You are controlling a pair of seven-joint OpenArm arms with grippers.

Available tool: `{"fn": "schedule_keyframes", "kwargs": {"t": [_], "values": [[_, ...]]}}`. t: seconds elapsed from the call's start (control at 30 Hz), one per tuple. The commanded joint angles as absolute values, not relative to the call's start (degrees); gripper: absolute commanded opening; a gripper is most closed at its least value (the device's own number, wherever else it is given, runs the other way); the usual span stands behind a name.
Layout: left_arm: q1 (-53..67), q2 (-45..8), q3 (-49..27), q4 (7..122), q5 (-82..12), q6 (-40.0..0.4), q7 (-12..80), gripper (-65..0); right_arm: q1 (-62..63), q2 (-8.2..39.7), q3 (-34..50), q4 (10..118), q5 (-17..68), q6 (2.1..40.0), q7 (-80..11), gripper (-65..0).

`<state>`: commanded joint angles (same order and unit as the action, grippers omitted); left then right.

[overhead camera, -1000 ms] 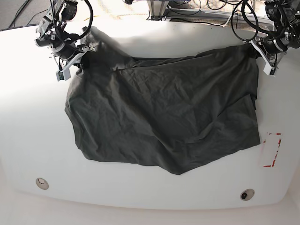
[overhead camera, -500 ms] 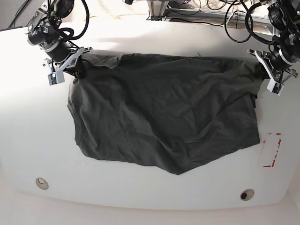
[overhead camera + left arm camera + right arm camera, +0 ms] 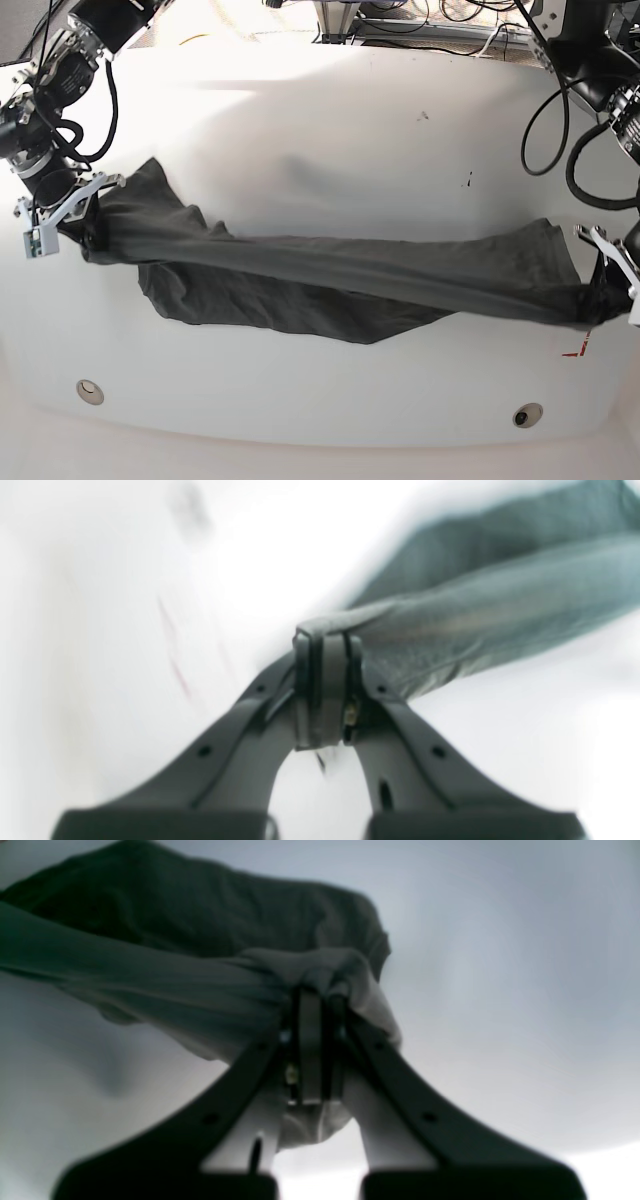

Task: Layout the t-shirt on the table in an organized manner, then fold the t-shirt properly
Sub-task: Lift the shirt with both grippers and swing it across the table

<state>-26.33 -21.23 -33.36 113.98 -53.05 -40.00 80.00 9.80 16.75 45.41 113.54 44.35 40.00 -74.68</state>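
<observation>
So the shirt (image 3: 340,285) is strung out in a long band across the table (image 3: 330,130), running from the left edge to the right edge in the base view. Each arm has one end of it. The right gripper (image 3: 62,212) sits at the left side of the scene, jaws pinched tight on a bunched wad of cloth; in its wrist view (image 3: 315,1005) the fabric wraps over the closed tips and trails away to the left. The left gripper (image 3: 612,272) is over at the right side, also clamped on the shirt; its wrist view (image 3: 325,645) shows a folded edge caught between the pressed-together tips, with the cloth streaming off to the upper right.

Between the two grippers the shirt looks pulled fairly taut along its upper edge, while a loose lower part sags onto the table left of centre, toward the near side. A bit of red mark (image 3: 575,352) peeks out right by the shirt's right end. Two grommets (image 3: 90,390) sit near the front edge, well apart from the cloth.
</observation>
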Motion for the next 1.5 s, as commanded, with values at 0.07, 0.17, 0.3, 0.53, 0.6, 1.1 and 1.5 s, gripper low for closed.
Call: {"fn": "schedule_keyframes", "kwargs": {"t": [0.07, 0.17, 0.3, 0.53, 0.6, 1.1, 1.5], "values": [[-31.4, -21.2, -30.3, 113.1, -53.0, -40.0, 80.0, -65.0, 14.0, 18.1, 44.6, 112.1, 44.4, 40.0, -75.4, -64.4], [-39.0, -20.4, -26.8, 111.8, -52.9, -39.4, 80.0, -65.0, 20.5, 21.1, 42.0, 108.6, 44.4, 40.0, -75.5, -64.4], [-48.8, -17.1, -25.5, 109.7, -51.3, -37.8, 80.0, -65.0, 30.6, 25.5, 37.7, 102.4, 44.4, 40.0, -75.5, -64.4], [-63.5, -15.6, -22.6, 101.8, -48.1, -37.8, 80.0, -65.0, 47.7, 33.1, 30.8, 91.2, 44.4, 40.0, -75.5, -64.4], [-67.0, -15.6, -22.6, 99.4, -48.1, -37.8, 80.0, -65.0, 52.3, 34.9, 28.6, 88.6, 44.4, 40.0, -75.5, -64.4], [-79.7, -15.9, -22.7, 90.8, -48.7, -37.8, 80.0, -65.0, 63.5, 43.3, 21.5, 84.8, 46.6, 40.0, -76.8, -64.4], [-57.6, -19.0, -24.9, 96.8, -52.9, -37.8, 80.0, -65.0, 33.7, 44.5, 34.5, 91.4, 56.6, 40.0, -77.1, -64.4]]}}
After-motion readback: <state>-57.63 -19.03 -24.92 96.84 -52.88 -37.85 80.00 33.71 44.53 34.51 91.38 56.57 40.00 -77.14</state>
